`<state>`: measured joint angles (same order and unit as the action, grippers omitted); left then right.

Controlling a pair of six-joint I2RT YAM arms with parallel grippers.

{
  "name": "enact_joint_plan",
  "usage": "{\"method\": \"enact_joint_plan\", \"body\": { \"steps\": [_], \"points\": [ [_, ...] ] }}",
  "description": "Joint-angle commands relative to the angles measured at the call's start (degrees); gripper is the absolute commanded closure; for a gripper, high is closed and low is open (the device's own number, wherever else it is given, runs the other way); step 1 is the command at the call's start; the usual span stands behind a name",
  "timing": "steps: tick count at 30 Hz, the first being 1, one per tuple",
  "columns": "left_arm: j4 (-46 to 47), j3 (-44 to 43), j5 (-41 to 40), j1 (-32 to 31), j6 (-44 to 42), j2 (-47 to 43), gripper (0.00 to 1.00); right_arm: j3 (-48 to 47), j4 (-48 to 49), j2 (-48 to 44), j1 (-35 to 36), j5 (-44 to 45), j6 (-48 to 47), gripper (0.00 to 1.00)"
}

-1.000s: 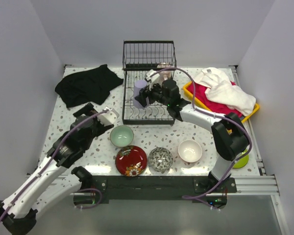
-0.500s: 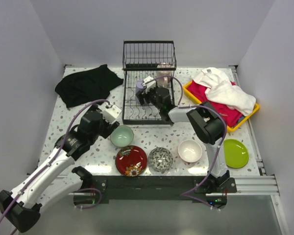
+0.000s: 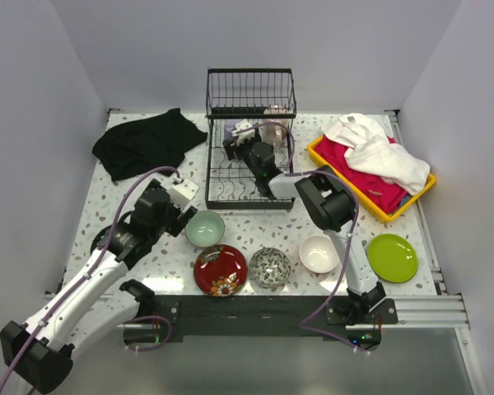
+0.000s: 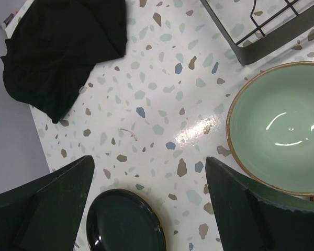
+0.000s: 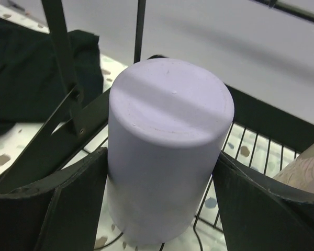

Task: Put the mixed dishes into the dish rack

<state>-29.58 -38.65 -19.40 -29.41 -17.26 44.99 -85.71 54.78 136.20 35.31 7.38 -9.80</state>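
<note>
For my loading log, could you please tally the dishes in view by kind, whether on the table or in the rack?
Bowls: 4 (pale green bowl, red floral bowl, patterned bowl, white bowl)
Plates: 2 (lime plate, black plate)
Mugs: 2 (lavender mug, pinkish mug)
Total: 8

Looking down past the wide-spread tool (image 4: 149, 158) onto speckled bench (image 4: 162, 78): black plate (image 4: 124, 222) below, pale green bowl (image 4: 280, 128) right, black cloth (image 4: 57, 47) upper left, rack (image 4: 251, 49) corner upper right.
</note>
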Motion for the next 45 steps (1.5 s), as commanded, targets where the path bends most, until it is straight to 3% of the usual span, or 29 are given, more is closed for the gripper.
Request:
{"method": "enact_joint_plan", "body": {
  "steps": [1, 5, 6, 7, 8, 11, 14, 17, 18, 29, 30, 34, 35, 36, 45],
  "points": [
    [2.6, 0.8, 1.6, 0.9, 1.6, -0.7, 0.08, -3.8, 0.7, 1.8, 0.0, 4.7, -0.8, 0.93],
    [3.3, 0.9, 2.2, 1.3, 1.6, -0.5, 0.08, -5.6, -0.5, 2.8, -0.1, 5.6, 0.1, 0.90],
    [3.3, 0.9, 2.5, 1.3, 1.5, -0.4, 0.08, -5.8, -0.5, 2.9, 0.0, 5.9, 0.0, 0.82],
    [3.3, 0.8, 2.7, 1.3, 1.5, -0.3, 0.08, -6.0, -0.6, 2.9, 0.0, 5.5, -0.3, 0.61],
    [3.2, 0.4, 2.9, 1.3, 1.6, -0.4, 0.07, -5.9, -1.0, 2.7, 0.1, 5.3, -0.9, 0.52],
    [3.0, 0.1, 3.3, 1.4, 1.4, -1.1, 0.07, -3.6, -2.2, 0.3, 0.2, 4.2, -1.9, 0.33],
    [2.8, 0.1, 3.6, 1.5, 1.2, -2.2, 0.07, 0.2, -2.4, -3.0, 0.5, 4.7, -2.7, 0.21],
    [2.7, 0.1, 4.0, 1.5, 1.2, -3.1, 0.07, 4.0, -2.8, -6.6, 0.9, 5.6, -3.8, 0.15],
    [2.7, 0.1, 4.2, 1.5, 1.0, -3.3, 0.07, 4.9, -2.6, -7.3, 1.1, 6.0, -4.2, 0.01],
    [3.7, 1.5, 5.7, 2.4, 0.7, -5.8, 0.07, 15.0, -7.2, -16.4, 2.6, 4.1, -5.8, 0.01],
    [3.8, 1.6, 5.7, 2.4, 0.6, -5.9, 0.07, 16.0, -7.3, -17.7, 2.6, 4.2, -5.8, 0.04],
    [4.1, 2.4, 5.8, 2.6, 0.6, -6.8, 0.07, 19.0, -9.8, -19.8, 2.6, 4.8, -5.5, 0.59],
    [4.3, 2.6, 5.9, 2.7, 0.5, -6.9, 0.07, 19.1, -10.0, -19.7, 2.6, 4.5, -6.4, 0.95],
    [4.7, 2.8, 5.9, 2.7, 0.5, -7.1, 0.07, 19.3, -9.4, -19.6, 2.7, 4.5, -6.9, 1.00],
    [4.6, 3.9, 5.9, 3.4, 0.4, -6.8, 0.07, 9.6, -5.5, -9.4, 2.6, 3.1, -7.9, 1.00]
  ]
}}
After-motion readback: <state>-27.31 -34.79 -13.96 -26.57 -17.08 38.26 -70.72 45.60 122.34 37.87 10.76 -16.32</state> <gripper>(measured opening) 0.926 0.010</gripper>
